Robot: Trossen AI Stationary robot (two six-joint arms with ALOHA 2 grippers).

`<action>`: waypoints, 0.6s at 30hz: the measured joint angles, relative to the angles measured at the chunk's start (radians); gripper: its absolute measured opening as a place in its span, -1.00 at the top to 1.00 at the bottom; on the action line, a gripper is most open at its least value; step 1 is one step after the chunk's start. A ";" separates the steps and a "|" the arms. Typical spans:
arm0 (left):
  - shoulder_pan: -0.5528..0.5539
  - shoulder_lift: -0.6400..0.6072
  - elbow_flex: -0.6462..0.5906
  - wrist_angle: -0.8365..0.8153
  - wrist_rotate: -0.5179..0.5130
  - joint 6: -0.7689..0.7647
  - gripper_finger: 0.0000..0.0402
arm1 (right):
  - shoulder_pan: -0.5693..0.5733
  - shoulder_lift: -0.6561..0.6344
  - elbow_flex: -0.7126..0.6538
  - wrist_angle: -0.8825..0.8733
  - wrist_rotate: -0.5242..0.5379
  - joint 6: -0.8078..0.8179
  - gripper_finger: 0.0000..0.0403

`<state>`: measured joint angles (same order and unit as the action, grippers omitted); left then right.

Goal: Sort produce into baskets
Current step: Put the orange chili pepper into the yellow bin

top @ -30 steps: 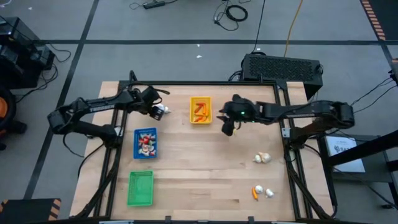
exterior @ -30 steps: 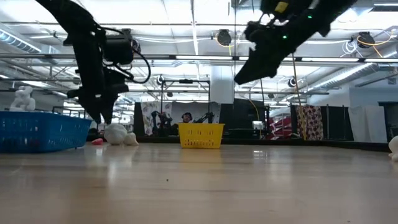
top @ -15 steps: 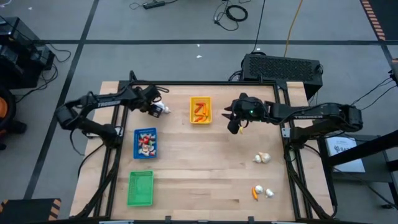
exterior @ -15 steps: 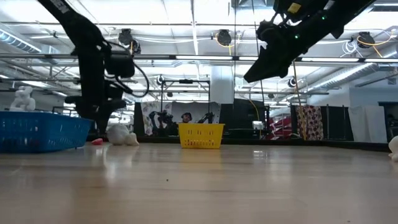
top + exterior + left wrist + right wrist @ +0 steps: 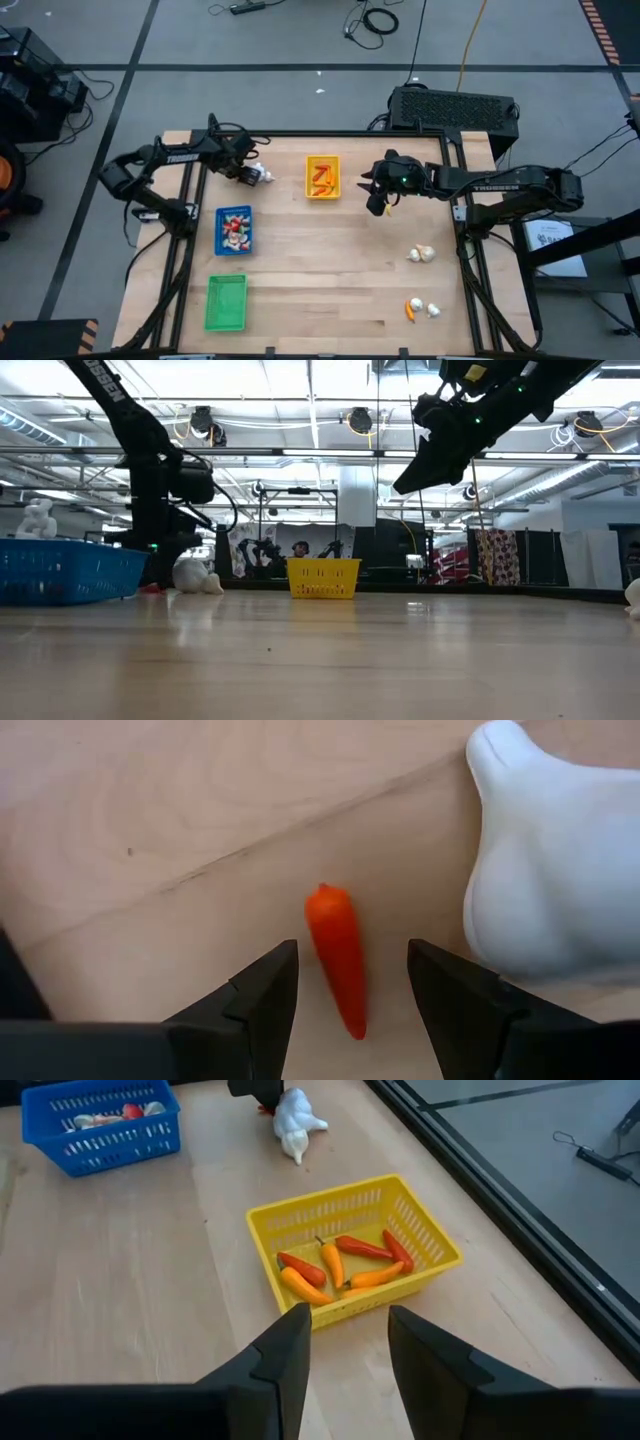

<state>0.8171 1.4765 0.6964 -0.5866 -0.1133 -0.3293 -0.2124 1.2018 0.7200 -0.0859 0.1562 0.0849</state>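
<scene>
My left gripper (image 5: 352, 970) is open and low over the table at the far left (image 5: 248, 172). Its fingers stand on either side of a small orange-red pepper piece (image 5: 338, 960), which lies flat on the wood, and do not touch it. A whitish garlic bulb (image 5: 560, 870) lies right beside it (image 5: 264, 176). My right gripper (image 5: 340, 1350) is open and empty, held up in the air (image 5: 412, 475) just right of the yellow tray (image 5: 322, 178). That tray holds several orange-red pieces (image 5: 340, 1265). The blue tray (image 5: 234, 230) holds red-and-white pieces. The green tray (image 5: 226, 302) stands near the front edge.
Two garlic bulbs (image 5: 421, 254) lie on the right side of the table. An orange piece (image 5: 411, 309) and two more bulbs lie nearer the front right. A black box (image 5: 455, 108) stands behind the table's far edge. Bare wood lies in the table's middle.
My left gripper has gone down toward the table beside the garlic bulb, until its open fingers stand around the pepper piece. My right gripper has shifted a little toward the table's right edge and up, then has held still.
</scene>
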 joint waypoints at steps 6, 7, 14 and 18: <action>0.008 0.024 0.001 0.016 0.009 0.003 0.06 | 0.000 0.000 0.000 -0.001 0.000 -0.003 0.37; 0.008 0.026 0.002 0.016 0.010 0.002 0.09 | 0.000 0.000 0.000 -0.001 0.000 -0.003 0.37; 0.007 0.050 0.004 0.017 0.021 0.003 0.36 | 0.000 0.000 0.000 -0.001 0.000 -0.001 0.37; 0.007 0.053 0.003 0.017 0.027 0.011 0.50 | 0.000 0.000 0.000 -0.001 -0.001 0.000 0.37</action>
<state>0.8242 1.5291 0.6998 -0.5694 -0.0859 -0.3183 -0.2125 1.2020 0.7197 -0.0870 0.1556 0.0849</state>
